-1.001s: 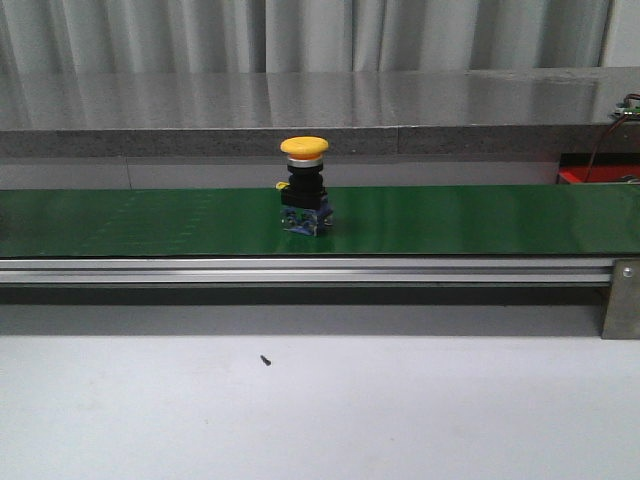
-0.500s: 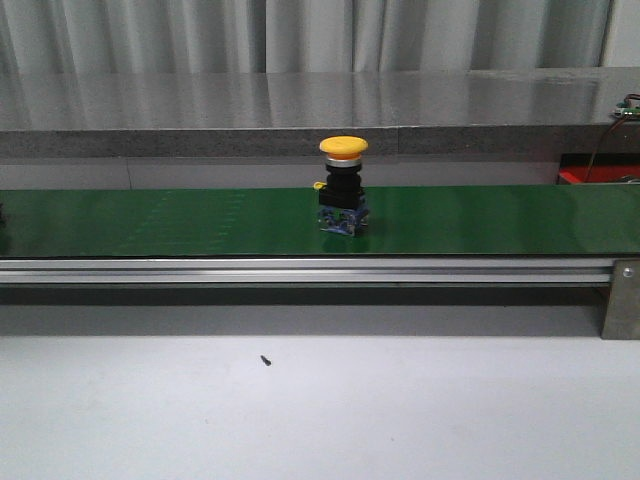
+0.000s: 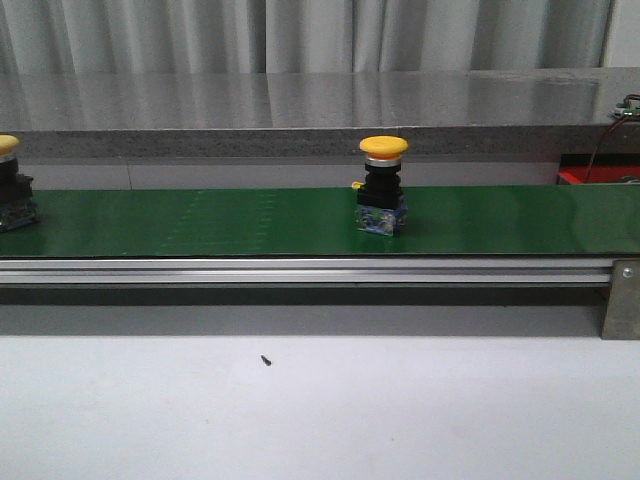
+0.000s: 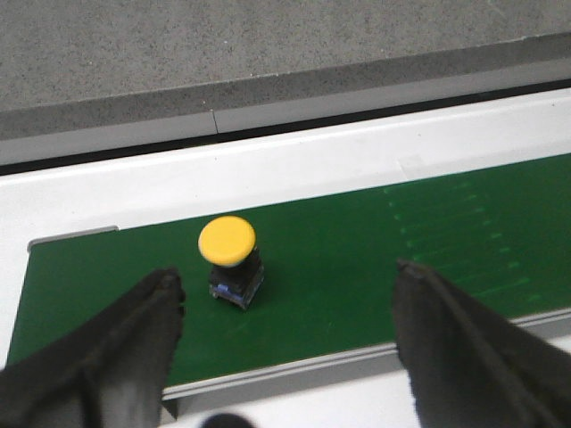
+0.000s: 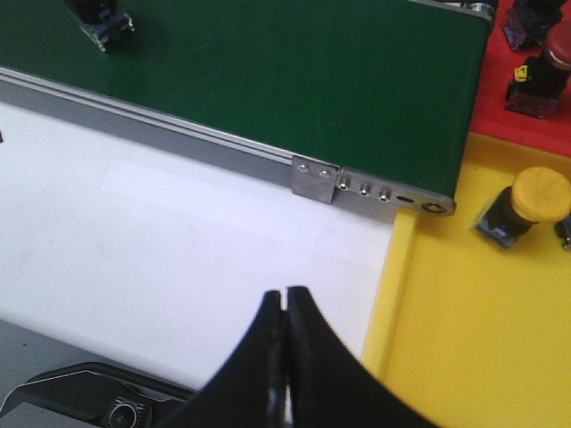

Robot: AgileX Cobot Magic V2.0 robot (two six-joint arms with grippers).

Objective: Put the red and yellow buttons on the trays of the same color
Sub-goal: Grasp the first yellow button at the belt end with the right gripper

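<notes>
A yellow button [image 3: 384, 187] stands upright on the green belt [image 3: 500, 220], cap uppermost. Only the right wrist view shows the yellow tray [image 5: 473, 339] (two buttons in it). Left jaws apart; right jaws together.

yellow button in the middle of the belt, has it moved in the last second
Yes. The yellow button has travelled rightward along the green conveyor belt, farther right of the fixed dark speck on the white table. It remains upright.
</notes>
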